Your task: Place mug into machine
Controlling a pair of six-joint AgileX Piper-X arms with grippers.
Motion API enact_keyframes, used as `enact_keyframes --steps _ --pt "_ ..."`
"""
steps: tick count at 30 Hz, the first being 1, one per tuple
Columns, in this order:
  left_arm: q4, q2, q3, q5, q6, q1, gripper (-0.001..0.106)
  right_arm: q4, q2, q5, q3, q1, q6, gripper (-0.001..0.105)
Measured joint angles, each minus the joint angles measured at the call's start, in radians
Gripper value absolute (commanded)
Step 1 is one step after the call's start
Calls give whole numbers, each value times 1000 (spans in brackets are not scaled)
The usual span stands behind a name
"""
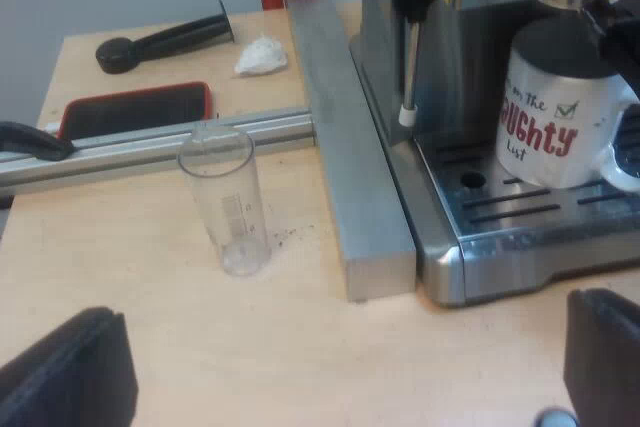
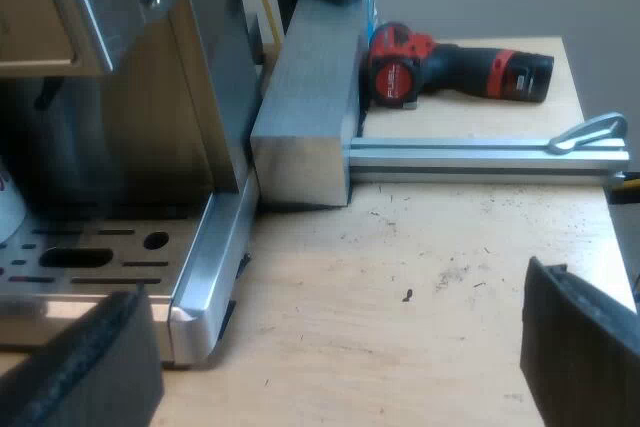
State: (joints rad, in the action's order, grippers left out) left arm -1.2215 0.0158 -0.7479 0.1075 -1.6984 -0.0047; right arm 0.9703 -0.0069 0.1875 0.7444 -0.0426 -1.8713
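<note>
The left gripper (image 1: 332, 372) hangs low over the pale wooden tabletop (image 1: 150, 277) with its two black fingers (image 1: 62, 372) spread wide and nothing between them. Just beyond it a clear plastic measuring glass (image 1: 228, 202) stands upright on the wood, with a few dark crumbs at its foot. Beside the glass runs a thick square aluminium bar (image 1: 345, 147), and a slimmer aluminium rail (image 1: 160, 142) meets that bar at a right angle.

On the far side of the bar is the stainless steel espresso machine (image 1: 450, 37), its thin steam wand (image 1: 408, 67) hanging down by the slotted metal drip tray (image 1: 500, 217). The white ceramic mug with red and black lettering (image 1: 560, 117) stands upright on that tray, under the machine's front. A dark shape sits at its rim, and I cannot tell what it is.

Beyond the rail lie a flat black slab with a red edge (image 1: 135, 109), a black tamper with a round knob (image 1: 165, 39) on its side, and a crumpled white tissue (image 1: 262, 55).

The right gripper (image 2: 335, 357) is also spread wide and empty, over bare wood speckled with crumbs, close to the drip tray's outer corner. Past it, behind a second rail with a lever (image 2: 490, 155), lies a red and black power drill (image 2: 455, 72).
</note>
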Motion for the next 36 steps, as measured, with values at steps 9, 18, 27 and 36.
enact_keyframes --steps 9,18,27,36 --pt "131 -3 150 3 0 0 88 -43 0 0 -151 0 0 76" --pt "134 -3 210 3 0 0 88 -48 0 0 -223 0 0 76" --pt "149 -3 215 3 0 4 88 -49 2 0 -287 0 0 76" --pt "192 -3 240 3 0 4 88 -53 2 0 -287 0 0 76"
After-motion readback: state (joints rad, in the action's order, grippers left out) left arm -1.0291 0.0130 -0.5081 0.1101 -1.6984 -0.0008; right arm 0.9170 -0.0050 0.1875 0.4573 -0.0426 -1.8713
